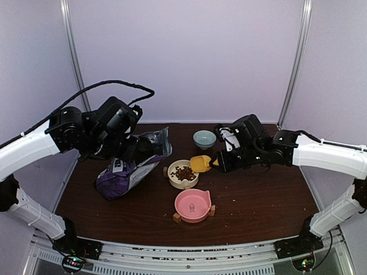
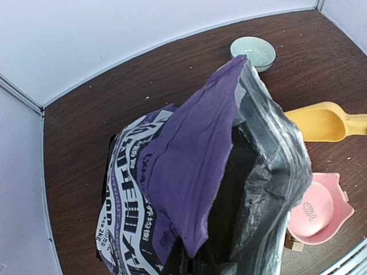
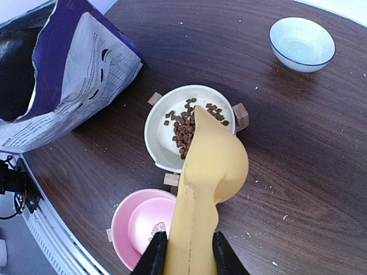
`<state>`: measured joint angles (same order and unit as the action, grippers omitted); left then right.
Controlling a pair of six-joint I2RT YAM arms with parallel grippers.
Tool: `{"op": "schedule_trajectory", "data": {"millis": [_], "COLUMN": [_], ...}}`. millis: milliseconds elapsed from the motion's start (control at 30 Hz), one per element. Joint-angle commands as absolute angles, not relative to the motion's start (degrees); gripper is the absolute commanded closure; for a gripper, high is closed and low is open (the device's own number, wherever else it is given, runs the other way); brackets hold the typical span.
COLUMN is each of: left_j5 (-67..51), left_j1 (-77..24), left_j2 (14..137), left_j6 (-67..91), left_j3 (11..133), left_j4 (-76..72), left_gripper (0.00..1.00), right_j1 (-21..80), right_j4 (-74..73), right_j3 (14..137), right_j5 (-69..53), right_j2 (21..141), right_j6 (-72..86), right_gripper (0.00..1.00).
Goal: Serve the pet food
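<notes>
Pet food (image 3: 183, 127): small dark brown kibble, heaped loose in a cream bowl (image 3: 152, 137) at mid-table, just beside the bag's open end. Yellow scoop (image 3: 213, 166): tilted, mouth over the cream bowl's right rim, directly above the kibble; hollow apparently empty in the left wrist view. Right gripper (image 3: 187, 256): clamped on the scoop's handle, one finger on each side. Purple-and-white bag (image 1: 123, 177): propped on the left half of the table (image 1: 258, 200), mouth gaping, dark inside. Left gripper (image 1: 127, 150): closed, seemingly pinching the bag's upper edge; fingertips visible at the bottom of the wrist view. Pink bowl (image 1: 180, 200): nearer the arm bases, just beside the cream bowl, nothing in it. Pale blue-green bowl (image 1: 204, 138): towards the back wall, apart from the others. Small wooden blocks (image 3: 239, 114): set against the cream and pink bowls.
</notes>
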<state>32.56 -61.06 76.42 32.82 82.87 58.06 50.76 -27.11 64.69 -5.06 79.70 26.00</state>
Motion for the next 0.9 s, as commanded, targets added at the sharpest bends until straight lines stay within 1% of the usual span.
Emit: {"op": "schedule_trajectory", "data": {"millis": [0, 167, 300, 433, 633, 867], "left_j5": [32.2, 28.9, 26.7, 25.1, 23.3, 20.1], "left_j1": [-60.7, -60.7, -60.8, -60.7, -60.7, -60.7], "left_j2": [75.0, 74.1, 73.7, 72.7, 71.0, 68.6], "left_j6": [31.5, 30.0, 29.9, 30.4, 31.0, 30.3], "left_j3": [82.5, 80.8, 79.6, 78.0, 75.7, 72.4], "left_j4": [51.0, 47.2, 45.4, 43.7, 42.0, 38.8], "left_gripper": [1.00, 1.00, 1.00, 1.00, 1.00, 1.00], "right_j1": [50.8, 50.4, 50.6, 52.4, 57.7, 61.4], "right_j4": [-25.4, -22.2, -16.6, -13.3, -11.5, -15.6], "right_j3": [64.3, 60.6, 57.3, 56.8, 61.4, 66.5], "right_j5": [-1.8, -5.0, -11.5, -14.9, -16.6, -11.5], "right_j2": [74.5, 66.0, 59.2, 55.3, 58.1, 64.7], "right_j6": [25.9, 29.9, 35.0, 37.3, 35.7, 32.3], "right_gripper": [0.87, 0.87, 0.87, 0.87, 0.87, 0.87]}}
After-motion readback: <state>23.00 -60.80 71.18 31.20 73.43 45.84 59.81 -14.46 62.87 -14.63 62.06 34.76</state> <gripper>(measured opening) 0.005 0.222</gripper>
